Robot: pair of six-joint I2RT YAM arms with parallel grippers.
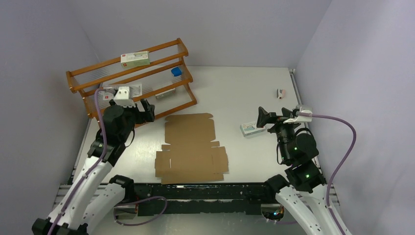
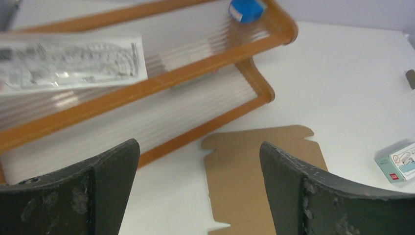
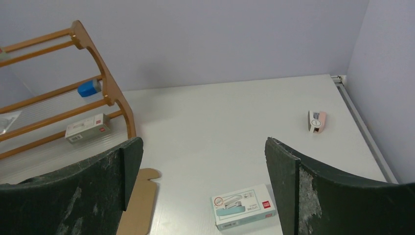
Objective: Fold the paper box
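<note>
jaws apart, paper box (image 1: 192, 156) flat

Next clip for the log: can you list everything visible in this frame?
paper box: one, brown, flat and unfolded at table centre
wooden rack: one, orange-brown, far left of table
top-shelf carton: one, white, on the rack's top tier
blue item: one, on the rack's middle tier
small carton: one, white, on the rack's lower tier
printed packet: one, clear and white, on the rack's left part
teal carton: one, white and teal, on the table right of the box
pink item: one, pink and white, far right
table: one, white
left gripper: one, black, open
right gripper: one, black, open
</note>
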